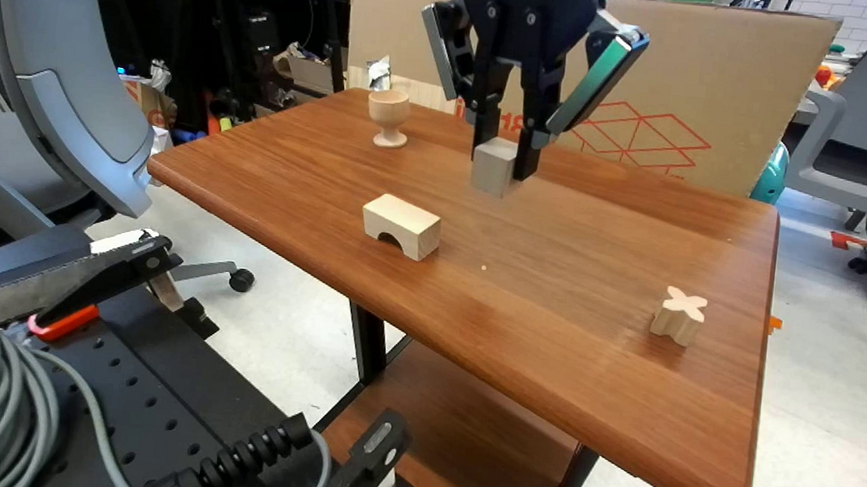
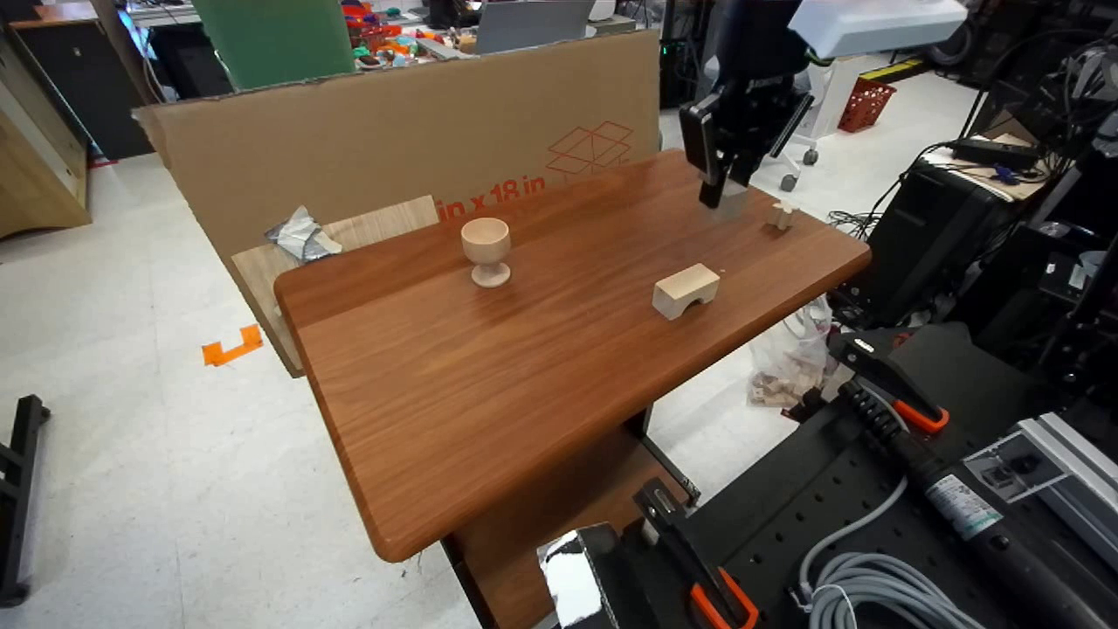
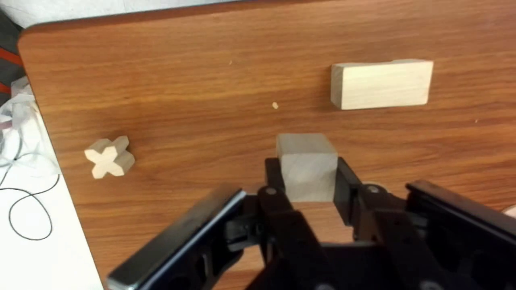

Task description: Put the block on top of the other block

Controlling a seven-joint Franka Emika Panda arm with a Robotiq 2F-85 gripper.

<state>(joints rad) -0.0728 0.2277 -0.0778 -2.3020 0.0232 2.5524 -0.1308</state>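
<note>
The block [image 1: 492,170], a small light-wood cube, is held between the fingertips of my gripper [image 1: 506,149], raised above the table. It also shows in the wrist view [image 3: 308,171] and, partly blurred, in an exterior view [image 2: 732,201]. My gripper is shut on it. The other block [image 1: 402,227], a larger pale arch block, stands on the table with its cutout facing down. It also shows in an exterior view [image 2: 686,288]. In the wrist view the other block [image 3: 385,85] lies up and to the right of the held cube, apart from it.
A cross-shaped wooden piece [image 1: 680,316] stands near one end of the wooden table [image 1: 569,302]. A wooden goblet [image 2: 486,245] stands further back on the table. A cardboard sheet [image 1: 652,74] rises behind the table's back edge. A tiny chip [image 3: 275,105] lies on the tabletop.
</note>
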